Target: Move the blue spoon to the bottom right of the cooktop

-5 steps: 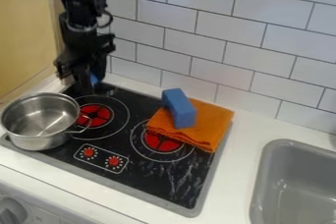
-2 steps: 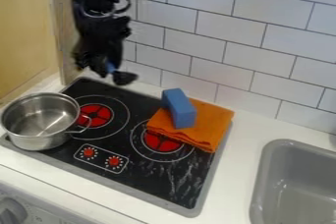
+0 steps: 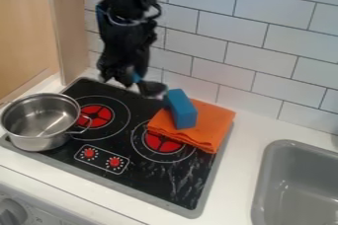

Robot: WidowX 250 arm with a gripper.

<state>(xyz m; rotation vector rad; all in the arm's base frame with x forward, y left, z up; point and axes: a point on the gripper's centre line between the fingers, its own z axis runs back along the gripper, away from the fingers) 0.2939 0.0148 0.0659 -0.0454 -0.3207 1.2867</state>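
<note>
Hand points down over back of cooktop, clenched on blue spoon, dark bowl toward blue sponge.

I get bright, diffuse light over the white countertop. Highlights glint inside the steel pot, pale streaks show towards the bottom right corner of the cooktop, and the black arm reads very dark.

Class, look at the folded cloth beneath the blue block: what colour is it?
The cloth is plain orange, as the camera view shows.
</note>
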